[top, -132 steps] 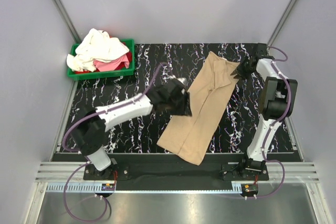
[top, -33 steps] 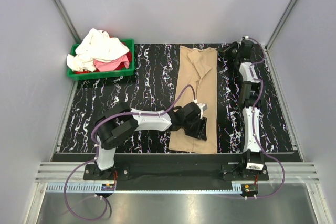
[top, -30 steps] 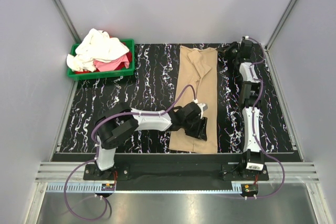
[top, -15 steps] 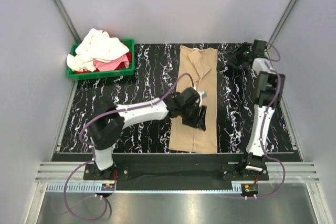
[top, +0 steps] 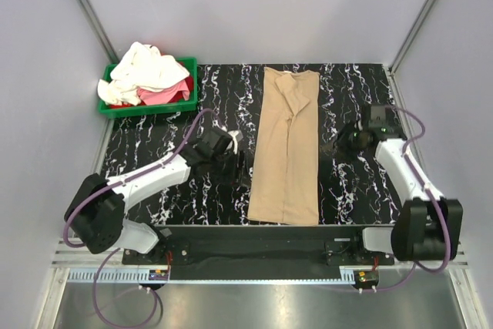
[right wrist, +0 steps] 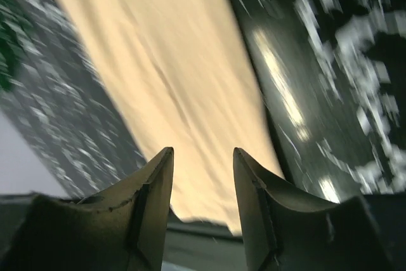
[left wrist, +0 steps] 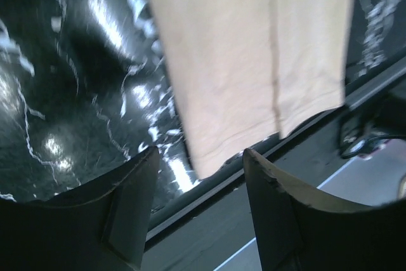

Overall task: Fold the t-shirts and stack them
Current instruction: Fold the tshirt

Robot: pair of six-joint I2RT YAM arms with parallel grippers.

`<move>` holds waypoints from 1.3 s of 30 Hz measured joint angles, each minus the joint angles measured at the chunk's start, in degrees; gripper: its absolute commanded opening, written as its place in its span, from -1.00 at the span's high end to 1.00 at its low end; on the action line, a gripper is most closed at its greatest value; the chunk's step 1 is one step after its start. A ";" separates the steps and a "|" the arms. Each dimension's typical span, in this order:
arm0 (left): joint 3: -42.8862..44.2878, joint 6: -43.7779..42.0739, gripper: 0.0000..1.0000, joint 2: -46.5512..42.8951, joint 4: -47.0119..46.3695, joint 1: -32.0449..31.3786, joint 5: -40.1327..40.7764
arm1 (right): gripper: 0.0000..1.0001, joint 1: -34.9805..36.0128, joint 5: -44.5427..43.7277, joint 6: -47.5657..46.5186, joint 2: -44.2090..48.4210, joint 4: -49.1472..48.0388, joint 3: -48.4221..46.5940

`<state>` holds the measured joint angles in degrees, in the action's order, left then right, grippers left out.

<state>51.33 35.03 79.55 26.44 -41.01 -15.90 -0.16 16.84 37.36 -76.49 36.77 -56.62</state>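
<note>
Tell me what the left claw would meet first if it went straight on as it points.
Most likely the near corner of the tan t-shirt, right ahead of the open left claw; depth is unclear, so the black tabletop could come first.

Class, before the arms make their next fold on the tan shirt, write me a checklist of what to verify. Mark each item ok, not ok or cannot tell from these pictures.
1. Left gripper open, holding nothing: ok.
2. Right gripper open, holding nothing: ok.
3. Tan t-shirt lies flat on the table as a long narrow strip: ok.
4. Both grippers are off the strip, one on each side of it: ok.
5. Cream t-shirt and pink t-shirt folded: not ok, both lie crumpled in the green bin.
6. Hidden layers of the strip line up evenly: cannot tell.
</note>
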 measured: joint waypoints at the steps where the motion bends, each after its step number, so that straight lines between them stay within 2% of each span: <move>1: -2.21 0.24 -0.23 -0.07 -0.31 -0.13 -0.02 | 0.02 1.11 -0.90 0.31 2.97 2.36 3.28; 5: -8.39 1.95 -0.24 -0.11 -0.87 -0.44 -0.44 | 0.03 4.57 -2.40 2.12 10.19 7.32 12.61; 9: -11.32 3.74 -0.24 -0.09 -3.19 -1.57 -0.63 | 0.04 7.65 -2.38 4.96 12.92 8.13 19.39; 12: -11.80 4.83 -0.24 0.24 -5.25 -3.56 -0.85 | 0.03 12.46 -2.58 8.02 13.03 7.93 23.19; 18: -12.39 7.82 -0.19 2.08 -9.73 -7.98 -1.11 | 0.04 20.41 -2.95 12.41 9.68 5.99 24.52; 23: -12.96 10.34 -0.10 3.08 -10.78 -10.71 -1.03 | 0.07 21.29 -5.03 13.70 10.32 6.01 24.52; 27: -13.11 12.11 0.23 4.92 -12.17 -12.48 -1.11 | 0.10 21.29 -5.57 13.51 10.32 6.47 24.30; 28: -13.11 12.55 0.44 5.49 -12.70 -12.79 -1.36 | 0.10 21.29 -5.75 13.42 10.32 6.78 24.00; 29: -13.09 12.94 0.52 6.05 -13.22 -13.05 -1.46 | 0.10 21.29 -5.95 13.22 10.25 7.39 23.28; 34: -13.27 14.29 0.95 6.95 -14.10 -13.79 -1.33 | 0.11 21.33 -6.88 11.02 6.86 8.22 15.26; 39: -14.25 15.96 1.00 6.73 -15.98 -14.53 -1.16 | 0.14 21.40 -6.82 6.84 -3.45 4.22 3.87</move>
<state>37.08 50.98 86.28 10.46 -55.55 -17.06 21.23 10.02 44.21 -79.94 40.99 -52.75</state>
